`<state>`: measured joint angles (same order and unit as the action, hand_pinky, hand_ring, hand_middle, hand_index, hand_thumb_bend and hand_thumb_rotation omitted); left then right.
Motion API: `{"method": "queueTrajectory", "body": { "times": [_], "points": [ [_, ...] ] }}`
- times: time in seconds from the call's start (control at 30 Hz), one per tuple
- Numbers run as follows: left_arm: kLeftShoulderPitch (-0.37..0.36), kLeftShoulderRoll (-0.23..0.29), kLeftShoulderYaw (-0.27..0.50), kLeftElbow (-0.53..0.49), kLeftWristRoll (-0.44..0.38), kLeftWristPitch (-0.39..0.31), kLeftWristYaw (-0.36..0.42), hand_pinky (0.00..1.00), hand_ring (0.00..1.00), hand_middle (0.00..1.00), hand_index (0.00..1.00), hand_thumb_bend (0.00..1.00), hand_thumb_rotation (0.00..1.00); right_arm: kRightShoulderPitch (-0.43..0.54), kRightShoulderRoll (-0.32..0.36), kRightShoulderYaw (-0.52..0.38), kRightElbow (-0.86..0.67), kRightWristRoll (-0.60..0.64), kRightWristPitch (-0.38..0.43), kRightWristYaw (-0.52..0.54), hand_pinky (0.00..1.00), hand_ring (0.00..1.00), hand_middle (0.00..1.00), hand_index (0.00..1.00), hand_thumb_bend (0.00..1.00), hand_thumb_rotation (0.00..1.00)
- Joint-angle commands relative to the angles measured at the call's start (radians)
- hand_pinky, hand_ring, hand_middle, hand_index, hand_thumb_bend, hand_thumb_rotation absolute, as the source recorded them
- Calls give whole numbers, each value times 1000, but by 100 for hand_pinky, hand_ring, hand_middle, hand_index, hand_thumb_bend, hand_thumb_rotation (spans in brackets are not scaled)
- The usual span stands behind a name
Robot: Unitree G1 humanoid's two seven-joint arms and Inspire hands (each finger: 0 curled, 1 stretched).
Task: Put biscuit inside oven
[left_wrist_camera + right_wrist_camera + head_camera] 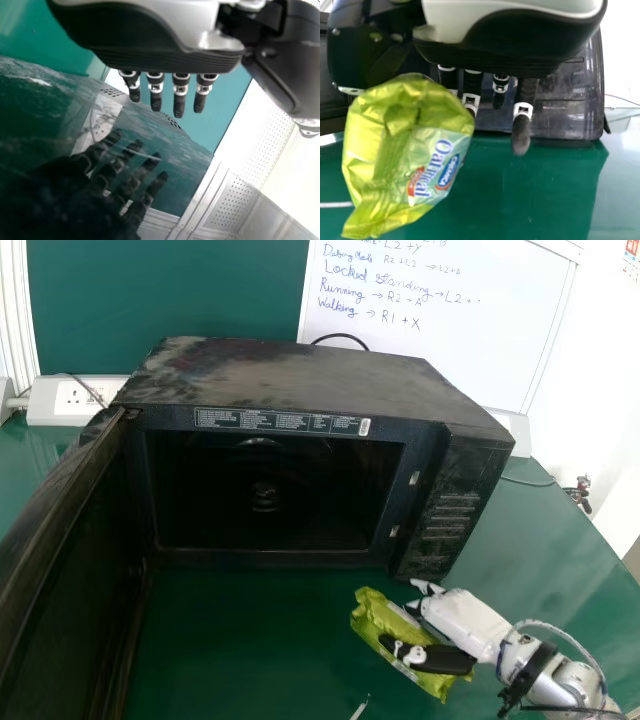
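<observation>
White-backed, the right hand (462,620) angled inward in front of the oven's (300,380) control side, thumb and fingers clamped on the biscuit packet (374,614). The left hand (155,47) hung with straight, parted fingers beside a glossy surface that mirrored them. Green table (250,640) spread beneath the oven, a whiteboard (450,350) behind it. Crinkled, shiny lime foil wrapped the packet; smudges dulled the oven's boxy black shell.
</observation>
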<state>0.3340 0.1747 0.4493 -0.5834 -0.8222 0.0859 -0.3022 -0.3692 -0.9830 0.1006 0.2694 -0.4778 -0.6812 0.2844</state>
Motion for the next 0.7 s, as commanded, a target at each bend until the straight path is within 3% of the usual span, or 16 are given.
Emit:
{"method": "queueTrajectory", "body": {
  "times": [0.0,0.2,0.37,0.67],
  "points": [
    [1,-3,-7,2,16,-13,1,100,99,98,99,88,88,-33,14,-8,-3,21,5,16,18,27,40,49,53,0],
    [-4,-11,-13,6,34,-16,5,100,98,97,99,89,88,-85,51,4,-3,8,23,38,25,33,43,50,53,0],
    [-7,-17,-15,8,37,-16,5,100,98,97,98,89,89,-125,96,15,-1,-8,36,34,17,25,40,49,53,0],
    [-9,-22,-22,6,48,-13,14,100,98,96,98,89,89,-202,166,56,20,-58,38,22,22,30,42,49,53,0]
  ]
}}
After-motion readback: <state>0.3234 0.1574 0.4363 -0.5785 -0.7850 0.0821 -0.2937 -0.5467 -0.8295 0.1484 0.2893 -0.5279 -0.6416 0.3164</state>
